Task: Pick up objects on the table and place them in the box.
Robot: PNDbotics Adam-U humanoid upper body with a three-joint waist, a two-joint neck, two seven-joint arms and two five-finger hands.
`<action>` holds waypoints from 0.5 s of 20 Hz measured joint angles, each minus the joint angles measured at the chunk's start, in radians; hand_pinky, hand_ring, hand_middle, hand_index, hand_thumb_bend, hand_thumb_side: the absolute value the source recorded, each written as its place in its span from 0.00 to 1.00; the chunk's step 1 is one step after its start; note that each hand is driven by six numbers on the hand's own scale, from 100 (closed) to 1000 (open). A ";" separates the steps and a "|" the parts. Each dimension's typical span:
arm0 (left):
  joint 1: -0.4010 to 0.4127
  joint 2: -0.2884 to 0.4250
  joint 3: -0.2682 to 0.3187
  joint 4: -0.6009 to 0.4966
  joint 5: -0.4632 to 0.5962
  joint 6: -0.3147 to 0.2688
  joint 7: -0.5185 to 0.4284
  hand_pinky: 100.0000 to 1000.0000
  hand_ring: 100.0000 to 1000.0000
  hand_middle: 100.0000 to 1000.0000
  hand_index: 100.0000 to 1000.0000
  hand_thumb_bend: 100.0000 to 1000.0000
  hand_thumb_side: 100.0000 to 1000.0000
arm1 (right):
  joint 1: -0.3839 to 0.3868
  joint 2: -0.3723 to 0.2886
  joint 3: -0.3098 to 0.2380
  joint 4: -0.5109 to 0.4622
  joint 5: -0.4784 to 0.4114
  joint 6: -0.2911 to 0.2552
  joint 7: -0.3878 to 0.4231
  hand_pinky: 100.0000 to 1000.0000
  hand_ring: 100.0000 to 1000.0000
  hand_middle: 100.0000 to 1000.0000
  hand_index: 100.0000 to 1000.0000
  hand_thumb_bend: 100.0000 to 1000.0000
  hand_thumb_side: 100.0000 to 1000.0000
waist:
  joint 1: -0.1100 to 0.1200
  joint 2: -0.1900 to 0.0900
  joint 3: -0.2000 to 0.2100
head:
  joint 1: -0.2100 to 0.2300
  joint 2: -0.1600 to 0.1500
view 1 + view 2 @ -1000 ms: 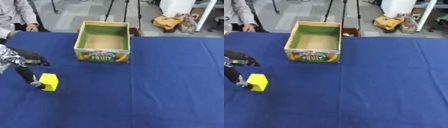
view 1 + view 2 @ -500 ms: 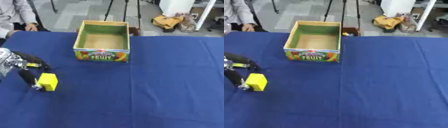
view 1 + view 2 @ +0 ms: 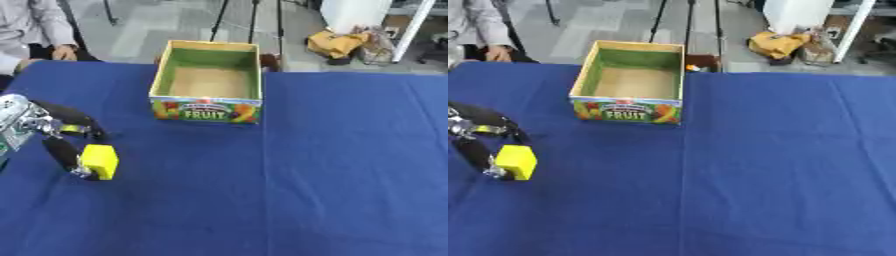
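A yellow block [image 3: 99, 161] lies on the blue table [image 3: 332, 165] at the left. My left hand [image 3: 54, 131] comes in from the left edge and is curled round the block. One dark finger [image 3: 63, 152] runs down against its left side, and another [image 3: 80, 125] arches over just behind its top. The open cardboard box [image 3: 208, 109] with a green lining and a "FRUIT" print on its front stands farther back, up and to the right of the block. Nothing lies inside it. My right hand shows in no view.
A person sits beyond the table's far left corner, with a hand [image 3: 63, 51] near the edge. Tripod legs, a yellow bag [image 3: 337, 44] and a white unit stand on the floor behind the table. Blue cloth spreads wide to the right of the box.
My left hand has closed in on the yellow block, its lower finger now against the block's left side. The block has barely shifted. The box has not moved.
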 measured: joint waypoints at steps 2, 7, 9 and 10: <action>0.004 0.000 -0.003 -0.017 -0.001 0.003 -0.003 0.77 0.82 0.80 0.94 0.50 0.63 | 0.000 0.000 0.000 0.000 -0.001 0.001 -0.001 0.74 0.84 0.71 0.85 0.00 0.97 | 0.000 0.000 0.000 | 0.000 0.000; 0.014 0.001 -0.019 -0.044 -0.001 0.008 -0.007 0.77 0.81 0.79 0.93 0.49 0.63 | 0.000 0.001 0.000 0.000 -0.003 0.002 -0.002 0.74 0.84 0.71 0.85 0.00 0.97 | 0.000 0.000 0.000 | 0.000 0.000; 0.017 0.001 -0.023 -0.045 -0.001 0.010 -0.008 0.75 0.79 0.76 0.92 0.44 0.63 | 0.000 0.001 0.000 0.000 -0.003 0.002 -0.002 0.75 0.84 0.71 0.85 0.00 0.97 | 0.000 0.000 0.000 | 0.001 0.000; 0.018 0.001 -0.025 -0.045 -0.002 0.011 -0.009 0.74 0.78 0.74 0.91 0.43 0.63 | 0.000 0.001 0.000 0.000 -0.003 0.002 -0.002 0.75 0.84 0.71 0.85 0.00 0.97 | 0.000 0.000 0.000 | 0.001 0.000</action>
